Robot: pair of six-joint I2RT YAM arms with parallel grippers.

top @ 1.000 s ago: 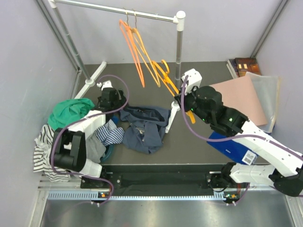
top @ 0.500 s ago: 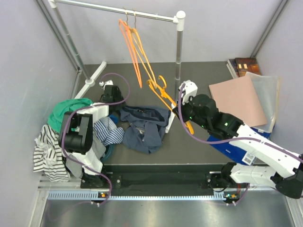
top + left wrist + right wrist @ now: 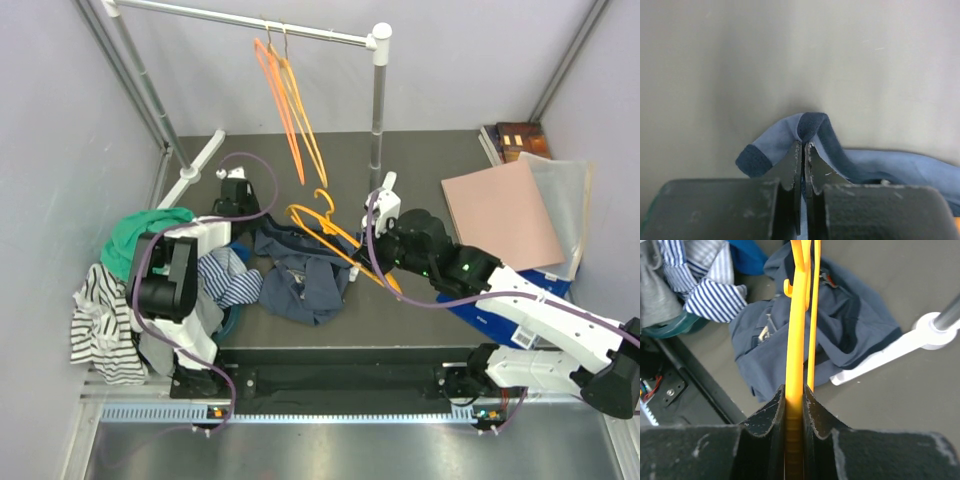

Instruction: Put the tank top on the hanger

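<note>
The navy tank top [image 3: 305, 270] lies crumpled on the dark mat, left of the rack's white foot. My left gripper [image 3: 243, 222] is down at its left edge. In the left wrist view that gripper [image 3: 803, 145] is shut on a folded strap of the tank top [image 3: 815, 126]. The amber hanger [image 3: 335, 228] lies low and tilted over the tank top's right part, hook to the left. My right gripper [image 3: 375, 255] holds it. In the right wrist view the right gripper [image 3: 794, 390] is shut on a bar of the hanger [image 3: 795, 335], with the tank top [image 3: 850, 325] below.
Redder orange hangers [image 3: 285, 100] hang on the rail, and its post [image 3: 378, 100] stands behind my right arm. A green garment [image 3: 145, 235] and striped cloth [image 3: 235, 282] lie at the left. A pink sheet [image 3: 505, 210] and blue box [image 3: 480, 305] lie at the right.
My left gripper has shut on the tank top's strap. My right arm has brought the amber hanger down and to the left, over the tank top.
</note>
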